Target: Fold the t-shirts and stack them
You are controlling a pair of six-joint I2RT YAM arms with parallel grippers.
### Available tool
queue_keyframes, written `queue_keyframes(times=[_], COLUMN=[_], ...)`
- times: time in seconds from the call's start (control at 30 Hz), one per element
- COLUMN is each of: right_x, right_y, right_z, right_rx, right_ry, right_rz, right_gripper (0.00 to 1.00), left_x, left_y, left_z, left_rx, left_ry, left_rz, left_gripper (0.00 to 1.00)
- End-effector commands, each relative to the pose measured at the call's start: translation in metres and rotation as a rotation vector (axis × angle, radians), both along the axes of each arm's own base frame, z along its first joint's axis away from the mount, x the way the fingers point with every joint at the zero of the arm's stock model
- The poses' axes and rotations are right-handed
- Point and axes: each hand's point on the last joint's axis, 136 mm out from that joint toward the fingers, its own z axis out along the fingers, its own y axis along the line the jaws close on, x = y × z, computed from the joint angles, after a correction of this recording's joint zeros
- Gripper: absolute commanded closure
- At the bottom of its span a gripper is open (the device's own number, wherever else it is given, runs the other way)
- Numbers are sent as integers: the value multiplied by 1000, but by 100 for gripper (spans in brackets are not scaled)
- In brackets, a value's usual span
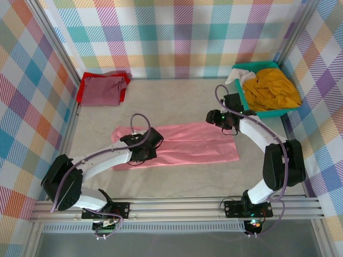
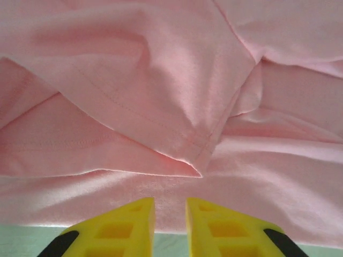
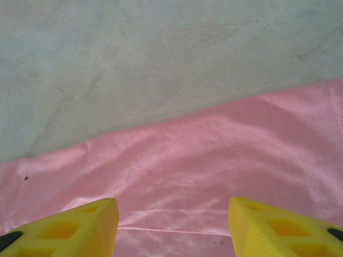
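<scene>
Four t-shirts appear in the top external view. A salmon-pink t-shirt (image 1: 198, 140) lies spread lengthwise at the centre of the table (image 1: 177, 96). A maroon t-shirt (image 1: 104, 90) rests folded on a red t-shirt (image 1: 81, 95) in the far left corner. A mustard-yellow t-shirt (image 1: 273, 88) lies crumpled in the teal basket (image 1: 252, 104) at the far right, beside a white cloth (image 1: 236, 76) that is partly covered. The left gripper (image 1: 153, 140) sits over the left part of the pink shirt and the right gripper (image 1: 228, 120) over its far right edge. From above, the wrist bodies hide both sets of fingers. In the left wrist view, the left gripper (image 2: 170, 225) has its yellow fingers a narrow gap apart with nothing between them. They are cut off by the bottom edge. Ahead lies a folded-over pink flap with a stitched hem, and a strip of table shows at the bottom left. In the right wrist view, the right gripper (image 3: 171, 225) stands wide and empty above the pink cloth's edge, with bare table beyond.
</scene>
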Motion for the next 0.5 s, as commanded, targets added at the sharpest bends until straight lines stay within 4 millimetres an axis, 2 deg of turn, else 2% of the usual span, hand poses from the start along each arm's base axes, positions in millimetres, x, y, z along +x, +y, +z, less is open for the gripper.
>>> queue_keyframes(times=[0.0,0.1,0.17,0.2,0.33,0.47], right_x=[3,2,2,2,2,1], right_y=[6,6,7,8,9,8], right_z=[8,6,5,3,2,2], right_rx=[7,10,14,16,21,20], right_ry=[-14,-10,-7,-3,4,2], right_rz=[28,29,34,35,38,35], right_gripper=[44,43,43,43,43,43], left_x=[6,9,11,14,22,42], left_y=[14,29,46,52,66,74], left_z=[29,30,26,22,7,10], left_rx=[0,4,61,74,50,-4], left_ry=[-114,-106,-85,-64,-8,-38], left_rz=[55,70,81,81,96,116], left_gripper=[64,62,54,54,54,52])
